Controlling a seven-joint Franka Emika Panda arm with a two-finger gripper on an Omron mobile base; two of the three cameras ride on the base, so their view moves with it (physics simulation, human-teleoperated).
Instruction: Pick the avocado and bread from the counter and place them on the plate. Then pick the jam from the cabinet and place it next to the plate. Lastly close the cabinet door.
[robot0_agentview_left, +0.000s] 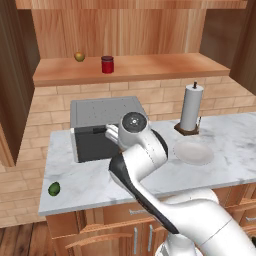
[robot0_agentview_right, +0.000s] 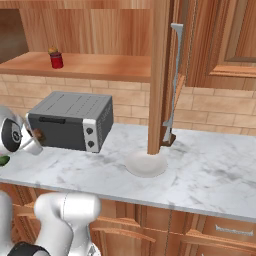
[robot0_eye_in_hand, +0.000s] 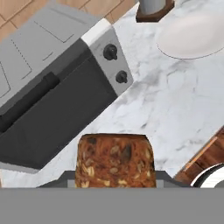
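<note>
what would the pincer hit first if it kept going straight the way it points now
Probably the marble counter beside the toaster oven. The pincer, shut on the bread, looks down at bare marble there; the plate lies farther off. Depth is hard to judge.

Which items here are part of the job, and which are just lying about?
Job items:
- bread, held in the jaws
- avocado, on the counter near its left end
- plate, bare
- jam, on the cabinet shelf

Lying about:
- toaster oven
- paper towel holder
- yellowish-brown fruit beside the jam
</note>
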